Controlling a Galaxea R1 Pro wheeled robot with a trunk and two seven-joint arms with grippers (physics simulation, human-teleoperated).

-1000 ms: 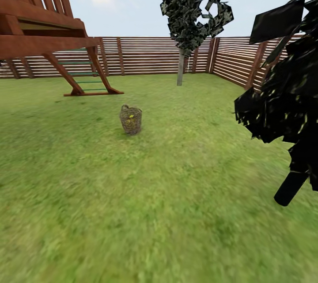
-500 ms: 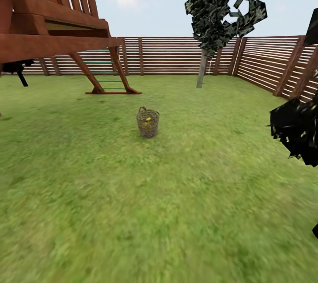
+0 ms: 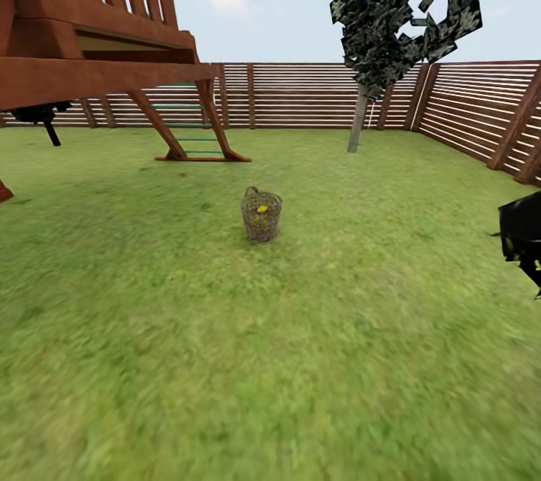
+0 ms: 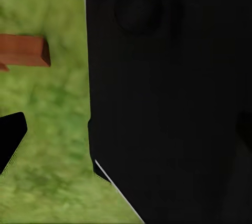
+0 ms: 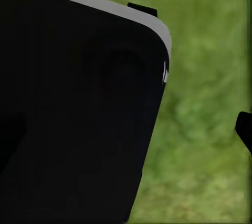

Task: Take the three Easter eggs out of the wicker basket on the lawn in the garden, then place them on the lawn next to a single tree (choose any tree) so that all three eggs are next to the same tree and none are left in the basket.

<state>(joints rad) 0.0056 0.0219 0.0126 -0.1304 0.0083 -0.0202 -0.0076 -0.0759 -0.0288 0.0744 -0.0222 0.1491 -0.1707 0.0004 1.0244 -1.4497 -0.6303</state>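
One patch of yellow, an Easter egg (image 3: pixel 262 209), shows inside the wicker basket (image 3: pixel 261 216); how many eggs lie in there cannot be told at this range. The basket stands upright on the lawn (image 3: pixel 248 346), out in the open in the middle of the head view, its small loop handle on the rim's left side. Beyond it to the left rises the wooden play frame (image 3: pixel 98 60), its legs planted in the grass. Farther back to the right stands the tree (image 3: pixel 359 116) with the pale trunk and dark jagged foliage, close to the slatted brown fence (image 3: pixel 300 94). At the right edge hangs other blackish foliage (image 3: pixel 524 234). Both wrist views show dark robot bodywork over grass, so whether either hand is spread or pressed together cannot be told.
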